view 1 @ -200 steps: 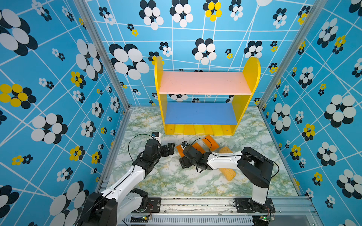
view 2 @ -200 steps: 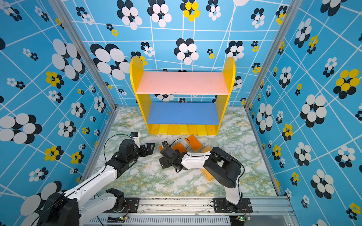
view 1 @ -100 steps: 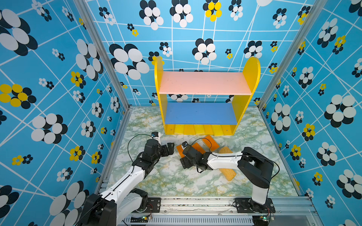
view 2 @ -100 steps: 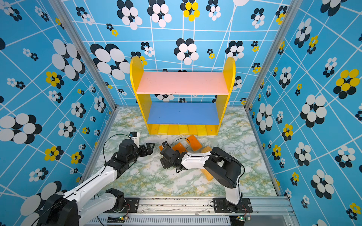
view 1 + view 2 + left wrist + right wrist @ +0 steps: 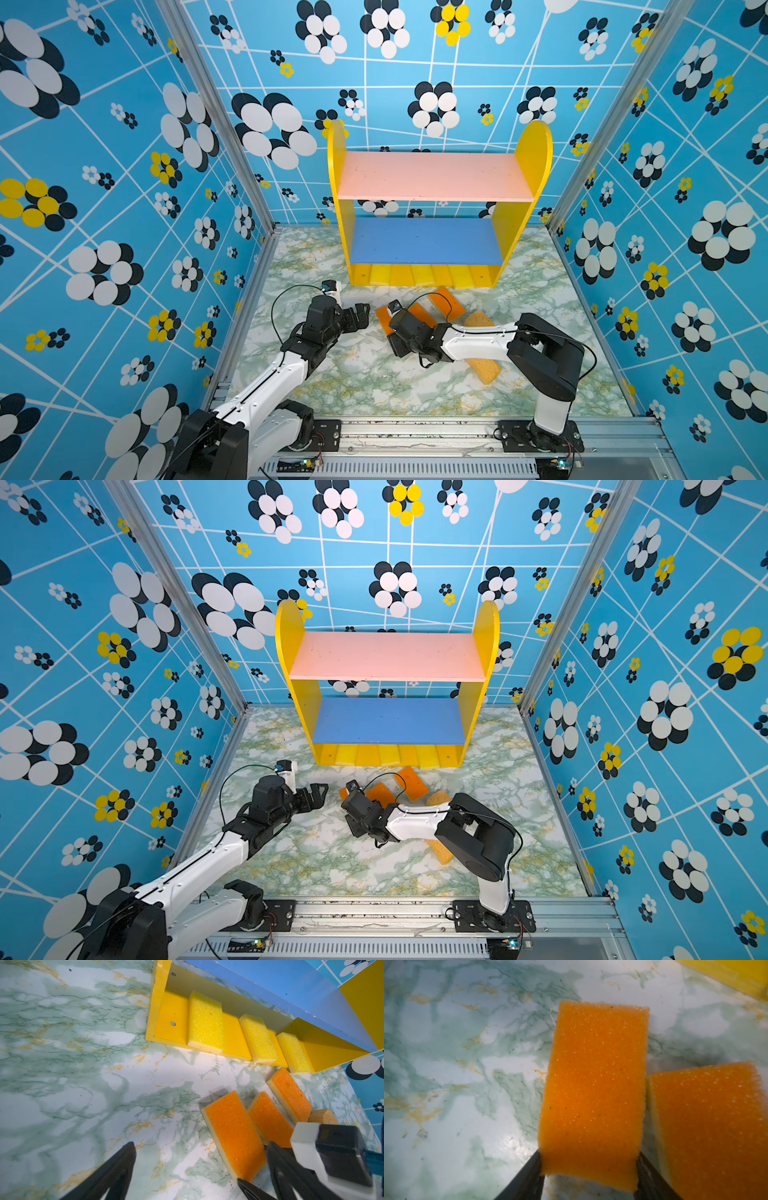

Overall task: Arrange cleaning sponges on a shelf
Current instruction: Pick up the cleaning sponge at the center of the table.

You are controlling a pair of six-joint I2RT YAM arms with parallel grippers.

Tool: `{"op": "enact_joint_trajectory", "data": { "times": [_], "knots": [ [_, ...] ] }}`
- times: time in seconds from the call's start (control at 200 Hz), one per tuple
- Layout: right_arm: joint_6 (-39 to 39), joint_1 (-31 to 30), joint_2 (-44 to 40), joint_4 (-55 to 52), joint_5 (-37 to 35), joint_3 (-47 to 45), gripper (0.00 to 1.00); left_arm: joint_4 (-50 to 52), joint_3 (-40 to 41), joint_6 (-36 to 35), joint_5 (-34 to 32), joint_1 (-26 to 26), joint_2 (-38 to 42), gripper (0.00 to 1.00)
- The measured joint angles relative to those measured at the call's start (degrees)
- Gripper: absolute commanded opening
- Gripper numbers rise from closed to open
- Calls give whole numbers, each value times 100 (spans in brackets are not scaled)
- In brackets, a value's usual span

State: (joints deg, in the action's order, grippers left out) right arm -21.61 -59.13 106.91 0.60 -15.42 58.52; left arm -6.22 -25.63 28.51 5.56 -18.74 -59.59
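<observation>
**Left gripper** [image 5: 360, 316]: jaws are held wide apart with nothing between them, over the bare marble table [image 5: 374, 386].

**Right gripper** [image 5: 589, 1155]: fingers are pressed against both long sides of the gripped orange sponge [image 5: 593, 1088], at its near end only. The sponge is still resting on the table.

**Orientation:** its long axis is directed straight ahead of the claw, orange face up. The neighbouring orange sponge [image 5: 708, 1126] is found just beside one finger.

**Risks, as judged:**
- The foam may be squeezed and may droop or pivot on lifting, because so little is clamped.
- The neighbour may be dragged along.
- The shelf [image 5: 432, 176] may be struck by the leading end.
</observation>
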Motion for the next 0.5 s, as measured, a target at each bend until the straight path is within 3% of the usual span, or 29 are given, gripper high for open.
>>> {"op": "enact_joint_trajectory", "data": {
  "times": [0.5],
  "knots": [
    [173, 2, -863, -42, -144, -181, 62, 2, 0, -2, -7, 0, -52, 99]
  ]
}}
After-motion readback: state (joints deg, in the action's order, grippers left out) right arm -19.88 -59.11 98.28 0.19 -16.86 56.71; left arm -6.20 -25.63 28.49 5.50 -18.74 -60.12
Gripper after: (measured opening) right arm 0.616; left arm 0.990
